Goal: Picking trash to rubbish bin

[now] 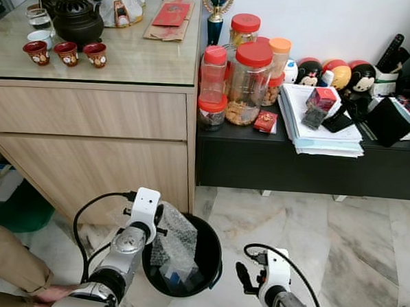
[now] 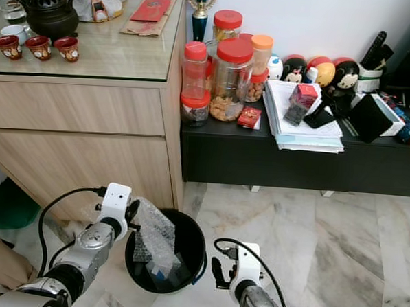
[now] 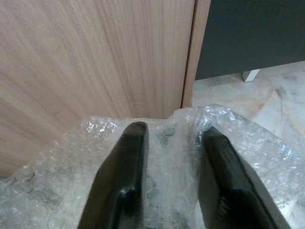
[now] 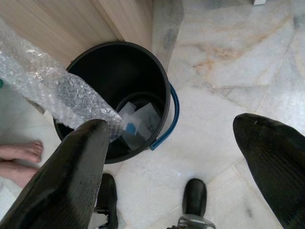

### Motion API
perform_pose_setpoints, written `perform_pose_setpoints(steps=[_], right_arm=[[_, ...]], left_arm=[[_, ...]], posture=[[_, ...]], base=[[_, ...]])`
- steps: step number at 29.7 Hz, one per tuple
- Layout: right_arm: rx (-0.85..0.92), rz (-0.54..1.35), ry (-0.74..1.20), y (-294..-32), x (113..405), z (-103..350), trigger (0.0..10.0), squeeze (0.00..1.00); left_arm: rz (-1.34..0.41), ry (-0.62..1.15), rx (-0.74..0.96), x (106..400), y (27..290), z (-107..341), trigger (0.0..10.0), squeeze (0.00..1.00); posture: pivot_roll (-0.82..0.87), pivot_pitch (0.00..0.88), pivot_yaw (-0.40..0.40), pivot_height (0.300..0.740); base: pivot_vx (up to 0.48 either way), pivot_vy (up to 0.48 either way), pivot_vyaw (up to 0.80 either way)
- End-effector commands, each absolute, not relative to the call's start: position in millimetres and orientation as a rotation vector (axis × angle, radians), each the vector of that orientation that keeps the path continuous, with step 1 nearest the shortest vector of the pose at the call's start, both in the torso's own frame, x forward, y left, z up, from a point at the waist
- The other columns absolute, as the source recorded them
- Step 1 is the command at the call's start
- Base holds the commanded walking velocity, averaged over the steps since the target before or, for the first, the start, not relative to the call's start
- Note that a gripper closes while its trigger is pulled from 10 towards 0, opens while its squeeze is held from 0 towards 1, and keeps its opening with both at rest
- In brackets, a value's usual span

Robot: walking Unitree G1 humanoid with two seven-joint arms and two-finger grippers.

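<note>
A crumpled sheet of clear bubble wrap [image 1: 178, 236] hangs over the far left rim of a black round bin [image 1: 214, 248] on the marble floor. My left gripper [image 1: 159, 222] is shut on the wrap; in the left wrist view the wrap [image 3: 228, 129] bunches between the two black fingers [image 3: 125, 162]. The wrap's lower end dips inside the bin [image 4: 166, 90], where white and blue paper scraps [image 4: 138, 123] lie at the bottom. My right gripper [image 1: 242, 275] stands open and holds nothing, low over the floor just right of the bin.
A wooden cabinet [image 1: 89, 140] stands right behind the bin, with a black low shelf [image 1: 294, 165] of red-lidded jars and papers to its right. A person's bare feet [image 4: 19, 155] and trousered legs are at the near left. Open marble floor [image 1: 337, 250] lies to the right.
</note>
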State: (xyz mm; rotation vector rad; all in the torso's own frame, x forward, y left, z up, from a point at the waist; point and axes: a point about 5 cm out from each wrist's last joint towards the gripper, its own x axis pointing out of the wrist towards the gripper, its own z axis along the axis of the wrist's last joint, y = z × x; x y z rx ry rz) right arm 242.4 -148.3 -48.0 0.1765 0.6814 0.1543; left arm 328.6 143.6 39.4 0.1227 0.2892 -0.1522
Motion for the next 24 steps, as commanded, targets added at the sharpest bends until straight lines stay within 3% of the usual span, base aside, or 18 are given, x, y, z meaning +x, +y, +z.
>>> perform_pose_setpoints(steps=[1,13,24], right_arm=[[0.169,0.159,0.688,-147.0,239.3,-50.1,10.0,0.00],[0.170,0.160,0.692,-147.2,238.7,-50.5,10.0,0.00],[0.169,0.160,0.702,-147.9,237.7,-51.4,10.0,0.00]], left_arm=[[-0.145,0.319,0.122,324.0,147.5,32.5,10.0,1.00],[-0.128,0.349,0.051,321.6,149.2,28.5,10.0,1.00],[-0.138,0.416,-0.210,321.9,146.3,25.0,10.0,1.00]], posture=[[0.05,0.156,-0.007,0.740],[0.06,0.177,-0.016,0.740],[0.06,0.188,-0.021,0.740]], base=[[0.000,0.000,0.00],[0.000,0.000,0.00],[0.000,0.000,0.00]])
